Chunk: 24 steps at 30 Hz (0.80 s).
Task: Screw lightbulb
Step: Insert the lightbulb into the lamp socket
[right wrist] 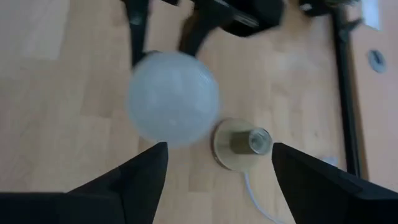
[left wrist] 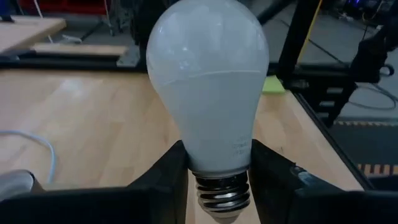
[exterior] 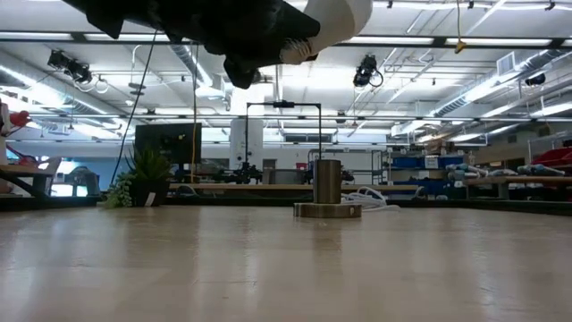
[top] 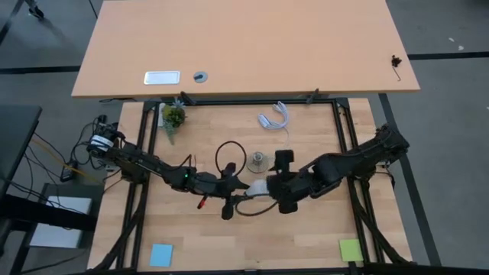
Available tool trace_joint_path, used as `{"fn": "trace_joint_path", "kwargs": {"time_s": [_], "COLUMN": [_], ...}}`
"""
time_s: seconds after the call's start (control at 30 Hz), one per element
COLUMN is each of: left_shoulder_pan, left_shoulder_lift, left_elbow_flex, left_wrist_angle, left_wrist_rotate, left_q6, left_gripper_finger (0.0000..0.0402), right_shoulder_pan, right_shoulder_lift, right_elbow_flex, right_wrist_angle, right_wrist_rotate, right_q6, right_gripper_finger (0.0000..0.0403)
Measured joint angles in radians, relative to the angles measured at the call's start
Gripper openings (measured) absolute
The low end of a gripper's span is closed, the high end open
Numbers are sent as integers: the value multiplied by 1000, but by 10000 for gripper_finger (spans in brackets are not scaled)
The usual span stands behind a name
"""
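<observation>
The white lightbulb (left wrist: 208,81) is held up in the air by my left gripper (left wrist: 219,171), which is shut on it over the middle of the table (top: 243,187). The bulb's rounded head (top: 258,189) points toward the table's right. My right gripper (right wrist: 217,152) stands open just above and to the right of the bulb (right wrist: 173,98), its fingers wide apart and touching nothing. The round metal socket (top: 257,160) stands on the table a little farther back; it also shows in the low view (exterior: 328,192) and beneath the right gripper (right wrist: 244,143). My left gripper pinches the bulb's narrow neck (left wrist: 214,155), just above the threaded screw base (left wrist: 219,196), between its two fingers (left wrist: 165,180). The fingers come nearly level from the table's left. The bulb is lifted clear of the table, and its head points away from the fingers.
A black cable loop (top: 229,156) lies left of the socket. A white coiled cable (top: 275,118) and a small plant (top: 173,117) sit near the far edge. A small red part sits on the left arm. Blue (top: 161,254) and green (top: 350,249) notes mark the near corners.
</observation>
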State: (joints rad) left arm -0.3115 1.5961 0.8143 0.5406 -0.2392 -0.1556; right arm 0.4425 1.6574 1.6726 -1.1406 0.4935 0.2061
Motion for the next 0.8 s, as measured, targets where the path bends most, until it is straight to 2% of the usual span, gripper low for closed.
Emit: {"fn": "trace_joint_path", "kwargs": {"time_s": [0.17, 0.3, 0.37, 0.47, 0.63, 0.73, 0.8], "left_shoulder_pan": [-6, -6, -6, -6, -6, -5, -5], "left_shoulder_lift": [0, -1, -1, -1, -1, -1, -2], "left_elbow_flex": [0, 0, 0, 0, 0, 0, 0], "left_wrist_angle": [89, 137, 165, 196, 242, 268, 287], "left_wrist_rotate": [-4, -6, -6, -7, -7, -7, -12], "left_q6": [59, 90, 106, 127, 147, 155, 160], "left_gripper_finger": [128, 128, 128, 128, 128, 128, 128], "right_shoulder_pan": [50, 110, 133, 151, 138, 115, 106], "right_shoulder_lift": [-114, -219, -267, -305, -268, -226, -209], "right_elbow_flex": [-141, -369, -509, -716, -967, -1025, -1034], "right_wrist_angle": [80, 318, 519, 948, 1656, 1921, 2004], "right_wrist_rotate": [91, 189, 221, 271, 248, 245, 245], "right_q6": [143, 246, 264, 227, 39, -21, -27], "right_gripper_finger": [278, 270, 267, 263, 253, 243, 237]}}
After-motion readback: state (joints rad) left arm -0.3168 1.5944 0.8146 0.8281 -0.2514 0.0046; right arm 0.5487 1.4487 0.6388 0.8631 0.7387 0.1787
